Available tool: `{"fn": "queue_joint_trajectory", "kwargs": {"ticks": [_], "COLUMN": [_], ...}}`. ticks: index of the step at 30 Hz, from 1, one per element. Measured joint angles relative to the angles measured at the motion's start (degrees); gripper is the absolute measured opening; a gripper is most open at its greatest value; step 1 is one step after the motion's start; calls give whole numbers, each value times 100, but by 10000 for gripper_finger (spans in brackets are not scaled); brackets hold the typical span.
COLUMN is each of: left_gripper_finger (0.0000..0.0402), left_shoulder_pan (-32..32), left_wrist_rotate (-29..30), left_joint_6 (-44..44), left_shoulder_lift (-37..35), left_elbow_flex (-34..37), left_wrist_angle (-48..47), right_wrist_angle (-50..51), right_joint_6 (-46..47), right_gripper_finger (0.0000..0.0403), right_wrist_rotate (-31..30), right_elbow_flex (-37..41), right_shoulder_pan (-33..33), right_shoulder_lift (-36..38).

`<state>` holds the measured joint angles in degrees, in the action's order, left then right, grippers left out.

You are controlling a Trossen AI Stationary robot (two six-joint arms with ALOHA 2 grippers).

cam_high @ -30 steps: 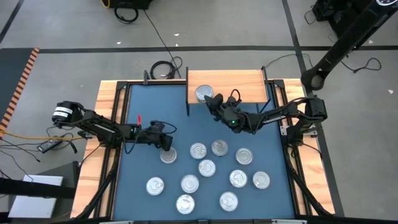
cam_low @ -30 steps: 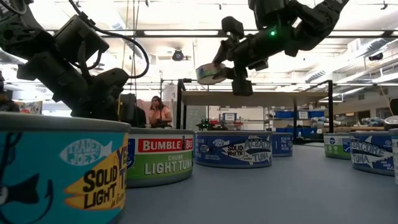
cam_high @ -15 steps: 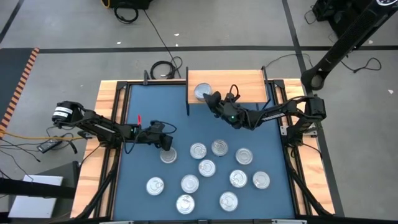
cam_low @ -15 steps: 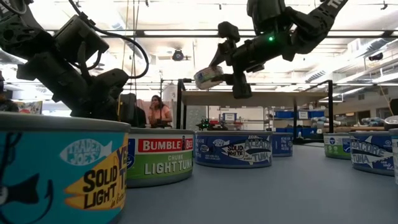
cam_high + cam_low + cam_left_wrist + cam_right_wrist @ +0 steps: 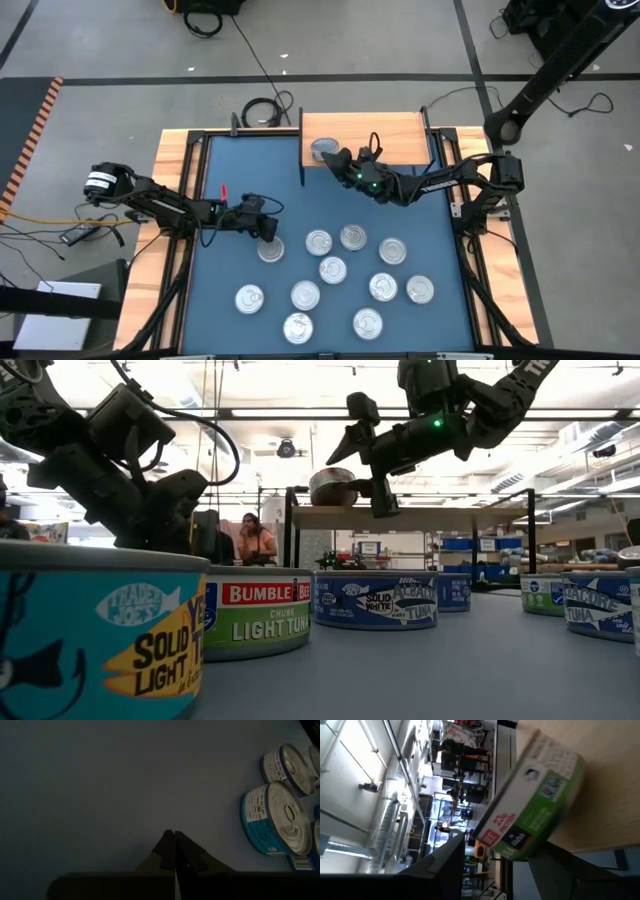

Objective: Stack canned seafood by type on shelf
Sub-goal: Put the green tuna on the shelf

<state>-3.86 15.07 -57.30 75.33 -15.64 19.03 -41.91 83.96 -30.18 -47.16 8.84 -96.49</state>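
Note:
The shelf (image 5: 390, 135) stands at the table's far edge. One tin of canned seafood with a green label (image 5: 535, 810) is tilted at the shelf's left end (image 5: 333, 488). My right gripper (image 5: 365, 460) is open, reaching in level from the right, with a finger on either side of that tin (image 5: 322, 150) and a gap showing. Several more tins (image 5: 340, 270) sit lid up on the blue table. My left gripper (image 5: 172, 851) is shut, low over bare table beside one tin (image 5: 270, 250).
The shelf's black legs (image 5: 302, 160) stand at the table's far side. Wooden strips (image 5: 165, 200) edge the blue table. One teal tin lies close to my left gripper. In the low view a person (image 5: 258, 540) sits in the room beyond.
My right gripper has rolled at the wrist and swung slightly toward the table's left, and its fingers have spread. The green-label tin, held tilted just over the shelf a second ago, is still tilted at the shelf's left end.

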Motion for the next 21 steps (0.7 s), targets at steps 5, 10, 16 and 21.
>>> {"fn": "queue_joint_trajectory", "kwargs": {"ticks": [5,10,16,21], "left_gripper_finger": [1,1,1,1], "left_shoulder_pan": [0,0,0,0], "left_wrist_rotate": [0,-2,-2,-2], "left_joint_6": [0,0,0,0], "left_shoulder_lift": [-2,-2,-2,-2], "left_elbow_flex": [0,0,0,0], "left_wrist_angle": [98,85,89,87], "right_wrist_angle": [133,368,342,345], "right_joint_6": [-15,-17,21,179], "right_gripper_finger": [214,212,211,210], "right_wrist_rotate": [193,583,653,864], "right_elbow_flex": [0,0,0,0], "right_shoulder_pan": [17,14,2,18], "right_shoulder_lift": [0,0,2,2]}}
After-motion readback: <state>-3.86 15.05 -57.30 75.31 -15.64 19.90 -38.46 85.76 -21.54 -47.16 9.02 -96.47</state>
